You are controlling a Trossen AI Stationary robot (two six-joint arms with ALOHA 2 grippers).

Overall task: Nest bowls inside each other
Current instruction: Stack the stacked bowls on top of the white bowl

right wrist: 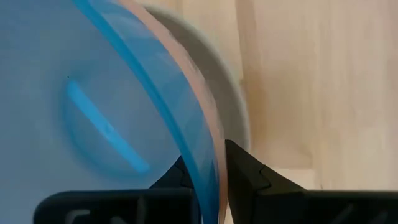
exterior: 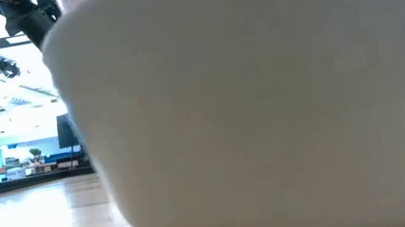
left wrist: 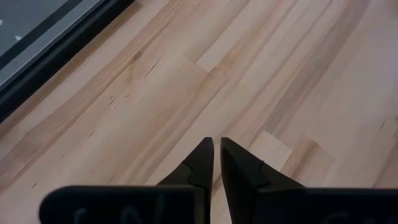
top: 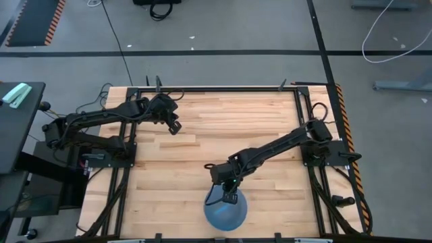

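Observation:
The three bowls sit nested near the table's near edge. The translucent blue bowl is innermost, a salmon-orange rim runs just outside it, and the pale grey-green bowl is outermost, its base on the table, filling the low view. My right gripper is at the far side of the stack, shut on the rims. My left gripper hovers shut over bare wood toward the far left, its fingers nearly meeting. My right gripper pinches the blue bowl's rim together with the salmon-orange rim lying against it, on the stack's far side. One finger is inside the blue bowl and the other outside the salmon one. The fingers come from above, pointing down.
Bare wooden tabletop stretches around the stack and under the left gripper. A black frame rail borders the far edge, with arm bases at the left and right sides. The stack stands close to the near edge.

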